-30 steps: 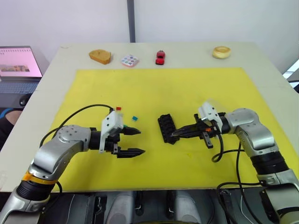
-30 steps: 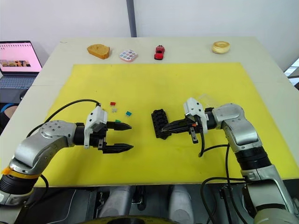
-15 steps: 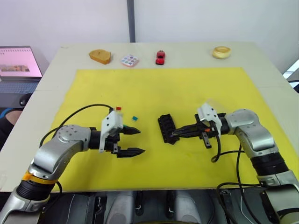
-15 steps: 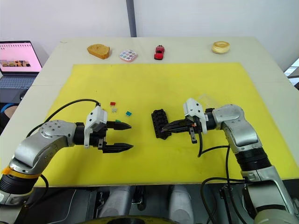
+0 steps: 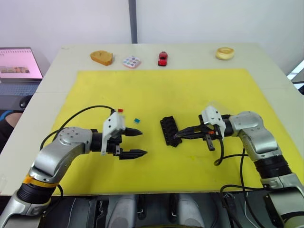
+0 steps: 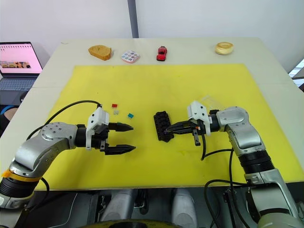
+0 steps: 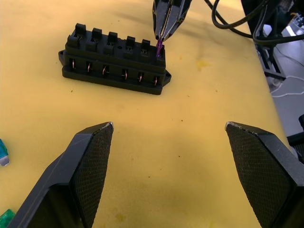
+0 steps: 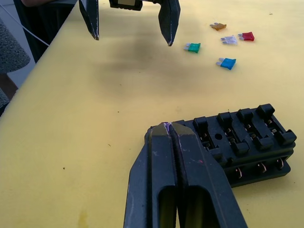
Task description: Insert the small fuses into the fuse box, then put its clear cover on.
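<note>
Right gripper [image 7: 164,34] is pinched shut on a purple fuse [image 7: 159,47], its tips at the near end slot of the fuse box [image 6: 162,125]. In the left wrist view the fuse looks to be just entering that slot, though whether it is seated is hard to tell.

To finish this step well, I judge the fuse should stay square to the slot and be pressed straight down, with no sideways push that could slide the light box across the mat; release should wait until the fuse sits as deep as it will go.

Left gripper [image 6: 125,137] hangs wide open and empty, well to the left of the fuse box. Beyond it, also left of the box, lie the loose fuses: teal fuse [image 8: 227,63], green fuse [image 8: 193,47], red fuse [image 8: 246,36], a pale one and an orange one.

Everything sits on a yellow mat [image 6: 190,85] over a pale table [image 6: 266,52]. Along the table's far edge, well behind the box, stand a red toy car [image 6: 162,52], a dotted tray [image 6: 130,56], and two tan pieces. A laptop [image 6: 16,59] is off to the left.
</note>
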You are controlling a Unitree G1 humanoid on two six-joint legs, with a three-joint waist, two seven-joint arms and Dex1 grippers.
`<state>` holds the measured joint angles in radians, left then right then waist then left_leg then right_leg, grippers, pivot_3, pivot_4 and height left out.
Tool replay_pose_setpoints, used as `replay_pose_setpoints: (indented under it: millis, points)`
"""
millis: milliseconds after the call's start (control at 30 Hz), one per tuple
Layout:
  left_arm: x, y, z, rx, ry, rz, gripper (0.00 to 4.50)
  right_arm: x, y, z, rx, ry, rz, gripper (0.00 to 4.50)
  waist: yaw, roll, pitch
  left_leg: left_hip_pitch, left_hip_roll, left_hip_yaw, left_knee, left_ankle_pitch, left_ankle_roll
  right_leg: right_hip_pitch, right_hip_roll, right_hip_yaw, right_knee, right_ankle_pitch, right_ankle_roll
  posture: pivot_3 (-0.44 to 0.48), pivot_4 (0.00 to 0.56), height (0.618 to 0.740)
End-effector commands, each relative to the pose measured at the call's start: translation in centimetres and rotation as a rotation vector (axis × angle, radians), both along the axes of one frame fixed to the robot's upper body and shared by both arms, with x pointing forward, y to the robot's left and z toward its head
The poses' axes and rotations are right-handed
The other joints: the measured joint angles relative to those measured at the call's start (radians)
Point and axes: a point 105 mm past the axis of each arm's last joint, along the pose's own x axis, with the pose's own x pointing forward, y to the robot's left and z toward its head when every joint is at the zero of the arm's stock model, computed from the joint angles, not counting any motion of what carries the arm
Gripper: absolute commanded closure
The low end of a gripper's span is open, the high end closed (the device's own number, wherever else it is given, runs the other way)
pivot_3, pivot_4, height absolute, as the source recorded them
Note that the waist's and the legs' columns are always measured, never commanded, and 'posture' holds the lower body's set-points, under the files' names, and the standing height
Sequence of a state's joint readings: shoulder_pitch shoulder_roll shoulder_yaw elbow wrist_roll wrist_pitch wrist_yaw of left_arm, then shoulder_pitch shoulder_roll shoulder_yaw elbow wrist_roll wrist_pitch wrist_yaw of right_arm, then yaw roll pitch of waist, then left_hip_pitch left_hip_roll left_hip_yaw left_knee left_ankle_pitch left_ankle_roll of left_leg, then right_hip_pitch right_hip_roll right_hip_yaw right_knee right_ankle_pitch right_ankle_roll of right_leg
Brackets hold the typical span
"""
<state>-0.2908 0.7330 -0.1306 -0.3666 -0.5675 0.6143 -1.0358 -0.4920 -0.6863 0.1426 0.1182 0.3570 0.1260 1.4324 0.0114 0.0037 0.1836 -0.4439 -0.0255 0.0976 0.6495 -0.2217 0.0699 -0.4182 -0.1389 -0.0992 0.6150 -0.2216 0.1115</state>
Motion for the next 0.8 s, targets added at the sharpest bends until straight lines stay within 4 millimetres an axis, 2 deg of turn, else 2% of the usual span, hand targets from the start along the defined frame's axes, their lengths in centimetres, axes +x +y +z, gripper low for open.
replay_pose_setpoints:
  millis: [33,567,800]
  points:
    - [0.07,-0.14,1.41,-0.015,-0.061,-0.009,0.51,-0.24,-0.02,-1.07,-0.035,0.028,0.003,4.44,0.0,0.0,0.0,0.0,0.0,0.0,0.0,0.0,0.0,0.0,0.0,0.0,0.0,0.0,0.0,0.0,0.15,0.74]
    - [0.15,0.02,1.29,-0.014,-0.06,0.002,0.51,-0.87,-0.06,-1.9,-0.072,0.019,0.045,4.44,0.0,0.0,0.0,0.0,0.0,0.0,0.0,0.0,0.0,0.0,0.0,0.0,0.0,0.0,0.0,0.0,0.15,0.74]
    - [0.17,-0.02,1.14,-0.018,-0.058,0.005,0.51,-0.86,-0.17,-1.64,-0.067,0.016,0.046,4.44,0.0,0.0,0.0,0.0,0.0,0.0,0.0,0.0,0.0,0.0,0.0,0.0,0.0,0.0,0.0,0.0,0.15,0.74]
